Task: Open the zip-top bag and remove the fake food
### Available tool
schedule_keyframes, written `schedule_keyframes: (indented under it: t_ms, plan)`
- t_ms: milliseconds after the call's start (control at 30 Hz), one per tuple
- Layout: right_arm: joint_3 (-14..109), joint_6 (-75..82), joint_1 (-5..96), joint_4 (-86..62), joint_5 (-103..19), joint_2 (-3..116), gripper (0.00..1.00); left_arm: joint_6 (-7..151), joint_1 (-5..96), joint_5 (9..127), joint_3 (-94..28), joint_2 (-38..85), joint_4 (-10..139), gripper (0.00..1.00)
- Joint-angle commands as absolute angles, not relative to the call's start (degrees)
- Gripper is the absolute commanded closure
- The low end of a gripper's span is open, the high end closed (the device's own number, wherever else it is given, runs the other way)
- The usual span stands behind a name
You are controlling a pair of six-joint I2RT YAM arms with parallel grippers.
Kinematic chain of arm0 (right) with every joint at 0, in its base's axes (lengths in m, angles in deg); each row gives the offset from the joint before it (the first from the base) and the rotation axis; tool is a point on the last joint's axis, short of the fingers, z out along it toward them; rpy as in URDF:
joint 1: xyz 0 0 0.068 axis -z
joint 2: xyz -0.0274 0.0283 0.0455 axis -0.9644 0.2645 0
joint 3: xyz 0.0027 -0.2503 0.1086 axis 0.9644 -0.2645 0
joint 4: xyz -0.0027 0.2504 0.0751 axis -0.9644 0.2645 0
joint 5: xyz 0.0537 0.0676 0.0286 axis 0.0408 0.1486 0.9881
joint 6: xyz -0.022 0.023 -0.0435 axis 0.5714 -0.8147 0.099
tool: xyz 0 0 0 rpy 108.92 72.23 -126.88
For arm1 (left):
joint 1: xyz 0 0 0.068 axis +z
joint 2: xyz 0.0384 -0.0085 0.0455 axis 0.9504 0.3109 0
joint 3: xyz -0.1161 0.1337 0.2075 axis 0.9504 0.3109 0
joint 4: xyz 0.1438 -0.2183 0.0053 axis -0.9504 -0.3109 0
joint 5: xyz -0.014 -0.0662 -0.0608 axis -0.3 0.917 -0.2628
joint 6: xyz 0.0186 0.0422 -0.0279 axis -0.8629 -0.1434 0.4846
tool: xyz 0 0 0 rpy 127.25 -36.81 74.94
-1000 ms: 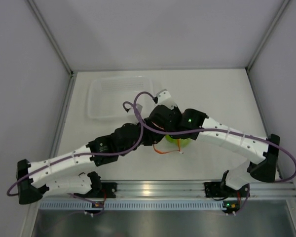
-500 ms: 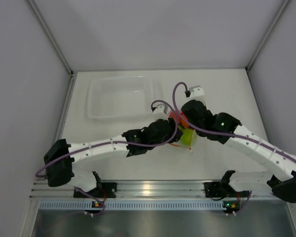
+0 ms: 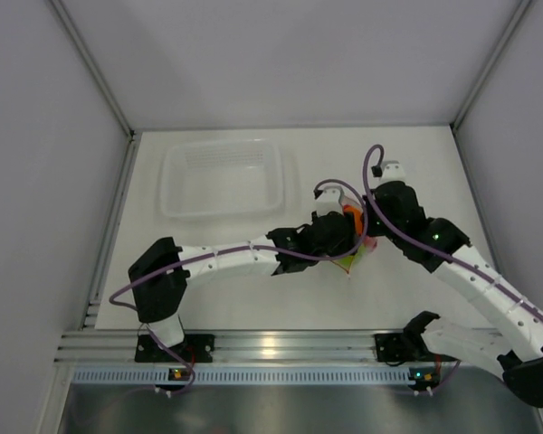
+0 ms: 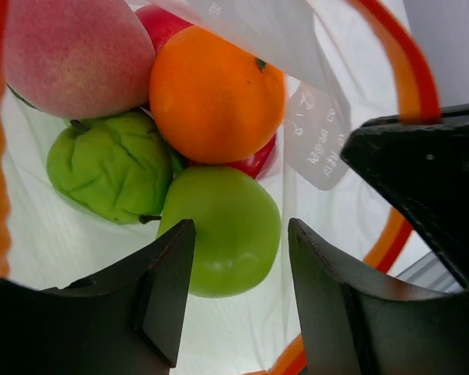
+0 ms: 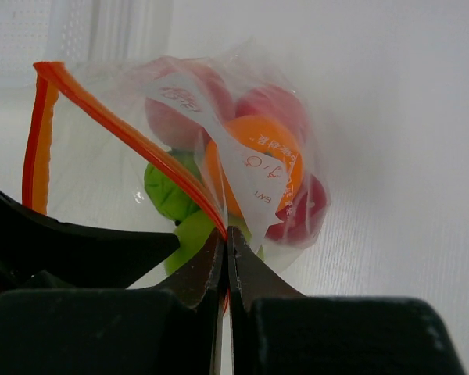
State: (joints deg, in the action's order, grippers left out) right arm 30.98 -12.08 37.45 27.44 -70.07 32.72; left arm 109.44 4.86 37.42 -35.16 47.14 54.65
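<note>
The zip-top bag (image 3: 351, 256) lies mid-table, its mouth held open. My right gripper (image 5: 225, 237) is shut on its orange-red zipper strip (image 5: 133, 133). My left gripper (image 4: 238, 301) is open and reaches into the bag's mouth, its fingertips (image 4: 176, 273) either side of the near end of a smooth green fruit (image 4: 223, 230), not closed on it. Behind that fruit lie an orange (image 4: 216, 94), a pink peach (image 4: 70, 55), a bumpy lime-green fruit (image 4: 109, 164) and a red fruit (image 4: 254, 162). The right wrist view shows the fake food (image 5: 258, 160) through the clear plastic.
A clear rigid tub (image 3: 222, 176) stands at the back left of the table. The right gripper's black finger (image 4: 426, 183) crosses the right side of the left wrist view. Grey walls enclose the table on three sides.
Both grippers and the bag have moved right across the table. The left arm has stretched out, and its gripper is now in the bag's mouth.
</note>
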Motion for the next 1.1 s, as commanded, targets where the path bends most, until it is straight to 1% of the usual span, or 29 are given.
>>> schedule_keyframes:
  t_ms: [0,133,333,400,533,633,800,867,933,967,1033,1067]
  plan:
    - [29.64,-12.54,40.21,22.47,-64.29,29.85,1.0,106.16,4.65,34.28,-37.92,48.2,51.57,0.43]
    - [28.58,-12.18,41.79,22.65,-64.37,28.01,1.0,104.75,4.65,33.92,-37.92,48.29,50.42,0.37]
    - [27.7,-12.45,43.46,22.39,-64.37,26.78,1.0,102.72,4.48,40.77,-39.32,50.4,50.51,0.28]
    - [27.09,-12.54,44.16,22.21,-64.19,26.6,1.0,102.73,4.39,43.48,-39.5,51.54,50.51,0.23]
    - [26.3,-12.62,44.95,21.68,-62.44,26.07,1.0,102.46,3.86,44.56,-39.94,53.39,49.2,0.17]
    - [25.94,-12.8,45.22,21.07,-61.12,25.72,1.0,102.2,3.6,45.35,-40.29,54.8,48.4,0.14]
    - [24.63,-13.5,45.31,19.05,-56.03,25.11,1.0,103.86,3.6,45.09,-40.64,56.46,48.57,0.13]
    - [24.28,-13.68,45.31,18.52,-55.23,24.84,1.0,104.22,3.6,43.69,-40.99,57.17,48.57,0.21]
    - [24.19,-13.68,45.31,18.78,-54.88,24.4,1.0,104.4,3.6,42.28,-41.17,57.26,48.66,0.32]
    - [24.19,-13.5,45.31,18.96,-54.79,24.14,1.0,104.48,3.6,41.93,-41.17,57.09,48.66,0.42]
    - [24.19,-13.33,45.31,19.13,-54.7,23.96,1.0,103.96,3.6,41.31,-41.43,56.91,48.92,0.53]
    - [24.19,-13.15,45.31,19.22,-54.61,23.87,1.0,103.61,3.6,41.13,-41.52,56.65,48.84,0.69]
